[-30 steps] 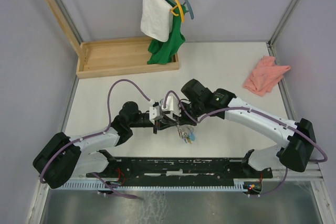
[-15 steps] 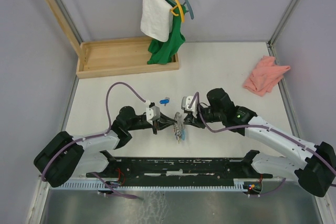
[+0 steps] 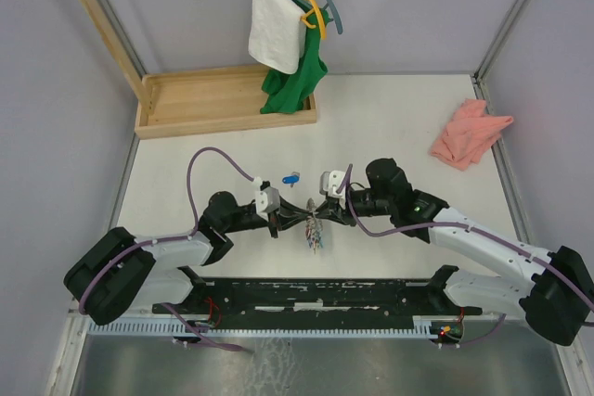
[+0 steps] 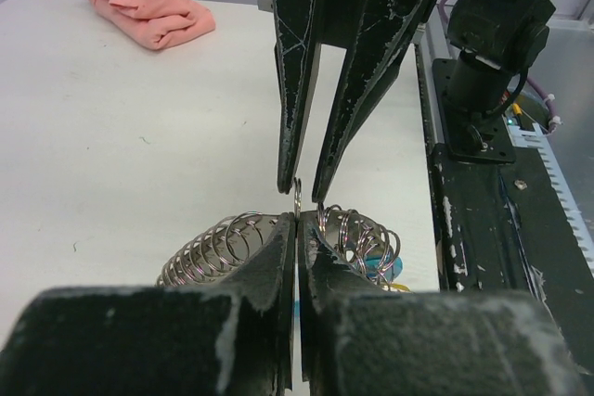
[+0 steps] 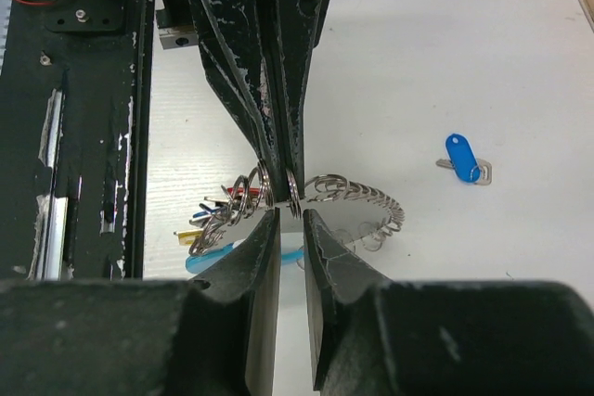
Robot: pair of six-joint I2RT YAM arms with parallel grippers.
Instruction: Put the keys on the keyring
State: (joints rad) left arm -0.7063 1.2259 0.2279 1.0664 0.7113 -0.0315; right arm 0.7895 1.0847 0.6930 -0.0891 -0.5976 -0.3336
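Observation:
The keyring [image 3: 316,231] is a large ring threaded with several small steel rings [image 4: 232,241], and a bunch of small tags hangs from it [image 5: 218,215]. My left gripper [image 4: 297,222] is shut on the edge of one ring. My right gripper [image 5: 290,222] faces it tip to tip, jaws a narrow gap apart around the ring, not clamped. The blue-headed key [image 5: 459,157] [image 3: 291,177] lies loose on the table behind both grippers. A red sliver [image 5: 238,190] shows in the hanging bunch; I cannot tell if it is the red key.
A pink cloth [image 3: 469,132] lies at the far right. A wooden tray [image 3: 186,104] stands at the back left, with a white towel [image 3: 277,30] and a green garment [image 3: 295,81] hanging over it. A black rail [image 3: 325,292] runs along the near edge.
My right arm has swung out from over the left gripper and turned to face it tip to tip. The blue key came into view. The left arm has barely moved.

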